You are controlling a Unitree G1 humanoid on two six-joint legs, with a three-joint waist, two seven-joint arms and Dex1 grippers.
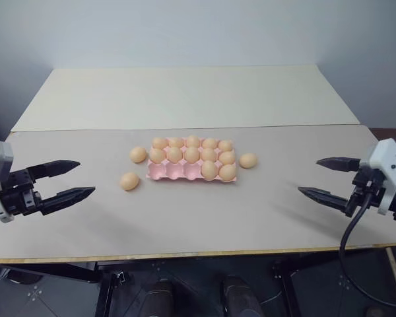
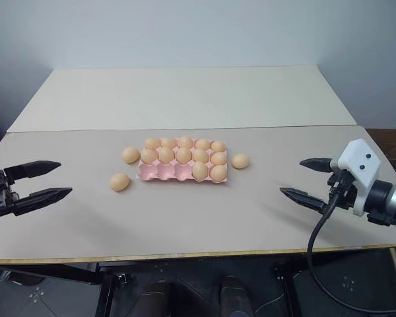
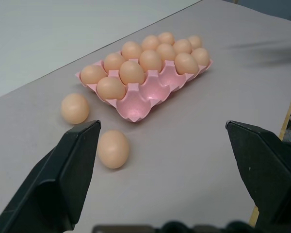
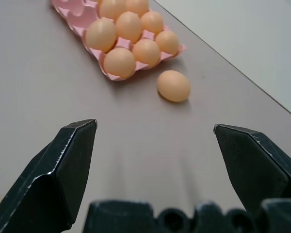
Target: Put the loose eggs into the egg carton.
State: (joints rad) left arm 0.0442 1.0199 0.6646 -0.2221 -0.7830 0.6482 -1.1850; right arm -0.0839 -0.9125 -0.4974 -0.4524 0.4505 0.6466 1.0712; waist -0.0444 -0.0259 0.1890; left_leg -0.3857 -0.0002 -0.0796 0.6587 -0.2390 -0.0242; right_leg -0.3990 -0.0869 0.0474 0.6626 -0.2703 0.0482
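The pink egg carton [image 1: 175, 172] lies mid-table with several eggs in it; three cups at the left of its near row are empty. One loose egg [image 1: 138, 154] rests by its left end. A second egg [image 1: 129, 181] lies nearer me on the left, and a third egg [image 1: 248, 160] sits just off the carton's right end. My left gripper [image 1: 86, 178] hovers open at the far left, empty, pointing toward the eggs. At the far right my right gripper [image 1: 308, 176] is also open and empty, well clear of the third egg [image 4: 173, 85].
The grey table [image 1: 204, 218] runs to a front edge close to me. A second, cream table [image 1: 185, 96] adjoins it behind the carton. A black cable [image 1: 346, 251] hangs from my right wrist past the front edge.
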